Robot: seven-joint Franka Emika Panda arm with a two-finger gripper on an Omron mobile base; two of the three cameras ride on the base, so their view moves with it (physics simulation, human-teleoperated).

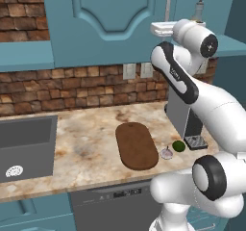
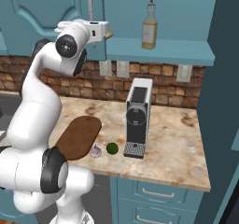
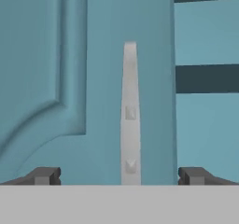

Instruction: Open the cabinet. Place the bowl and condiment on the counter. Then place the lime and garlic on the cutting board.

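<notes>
Left base view: the arm reaches up to the cabinet [image 1: 105,23]; cutting board [image 1: 136,145], garlic [image 1: 166,153] and lime [image 1: 178,146] lie on the counter [image 1: 86,138].

Right base view: adds the condiment [image 2: 149,24] on an open shelf, clear of the arm on the left.

Hand view: the gripper [image 3: 119,175], fingers spread wide, frames the door handle [image 3: 130,111]. Closing while off-centre would likely make the fingers slip off the slim bar.

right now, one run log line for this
step: reach cabinet handle | gripper: open, handle between jaws | bottle: on shelf | lime, garlic: beside board
</notes>
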